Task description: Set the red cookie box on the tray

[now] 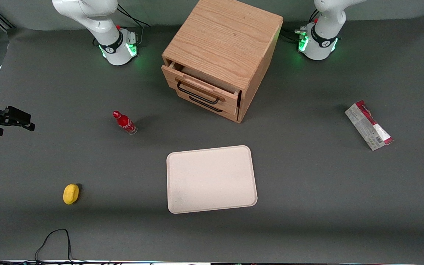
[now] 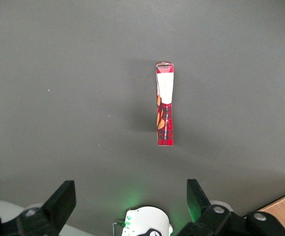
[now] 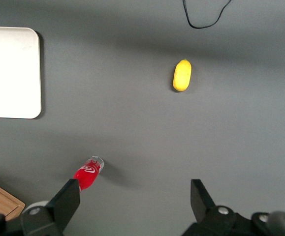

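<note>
The red cookie box (image 1: 368, 125) lies on the dark table toward the working arm's end, its white-grey barcode panel facing the front camera. In the left wrist view the red cookie box (image 2: 165, 104) shows as a narrow red strip well below the camera. My left gripper (image 2: 130, 185) hangs high above the table, open, with nothing between its fingers and well apart from the box. It is out of the front view. The pale cream-pink tray (image 1: 212, 179) rests flat near the table's middle, nearer the front camera than the cabinet, with nothing on it.
A wooden drawer cabinet (image 1: 221, 55) stands at the table's back, its top drawer slightly open. A small red bottle (image 1: 124, 122) and a yellow fruit (image 1: 71, 193) sit toward the parked arm's end. A black cable (image 1: 53, 239) lies near the front edge.
</note>
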{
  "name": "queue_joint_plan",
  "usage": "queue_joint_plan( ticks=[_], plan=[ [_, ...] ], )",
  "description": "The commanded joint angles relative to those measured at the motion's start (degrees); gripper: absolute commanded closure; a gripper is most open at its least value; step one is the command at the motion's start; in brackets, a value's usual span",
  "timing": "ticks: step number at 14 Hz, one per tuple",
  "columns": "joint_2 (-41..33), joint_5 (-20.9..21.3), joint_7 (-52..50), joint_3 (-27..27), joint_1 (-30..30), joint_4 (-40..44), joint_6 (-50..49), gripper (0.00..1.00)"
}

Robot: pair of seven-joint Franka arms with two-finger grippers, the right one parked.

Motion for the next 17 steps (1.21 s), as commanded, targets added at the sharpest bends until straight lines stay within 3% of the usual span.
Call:
queue_joint_plan(
  ticks=[1,5,9,15,17],
  plan=[
    [0.35,1.3,-2.21,-0.59,-0.98,0.14,-1.46,0.0],
    [0.61,1.82,-4.76,-0.59,-3.0,-8.72,8.26,0.0],
    [1.22,1.82,-14.6,-0.59,-5.37,-21.64,20.93,0.0],
    [2.19,1.74,-15.31,-0.15,-3.28,-40.8,45.78,0.0],
    [4.99,1.74,-14.7,-0.15,-2.39,-43.19,51.34,0.0]
  ],
)
